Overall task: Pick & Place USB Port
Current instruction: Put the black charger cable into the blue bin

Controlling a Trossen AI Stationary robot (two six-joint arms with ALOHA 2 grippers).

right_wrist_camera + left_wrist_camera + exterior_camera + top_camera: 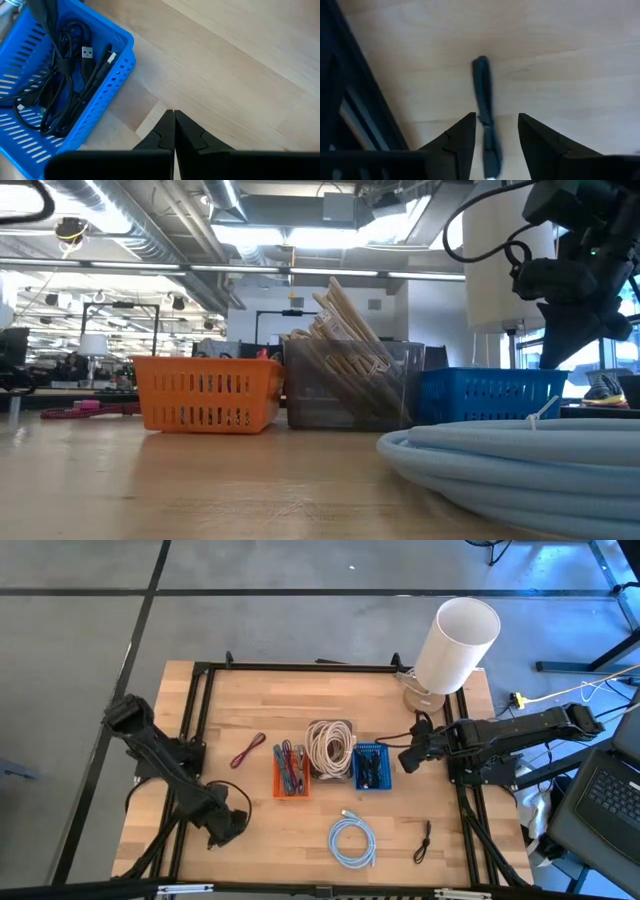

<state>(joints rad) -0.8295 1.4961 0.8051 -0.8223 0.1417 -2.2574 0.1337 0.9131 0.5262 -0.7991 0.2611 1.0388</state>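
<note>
A blue basket (372,767) (107,75) holds black USB cables (65,75) with a silver plug showing. My right gripper (408,758) (174,125) hangs just right of that basket, above the table, shut on nothing. My left gripper (228,825) (495,135) is low over the table's near left part, open. A dark cable (482,95) lies flat on the wood and runs between its two fingers, apart from both. In the high view the gripper itself hides that cable.
An orange basket (291,772) with coloured cables and a clear container of beige cable (329,747) stand left of the blue basket. A red cable (247,750), a light-blue coil (352,842) and a small black cable (424,840) lie on the table. A white cylinder (455,645) stands at the far right.
</note>
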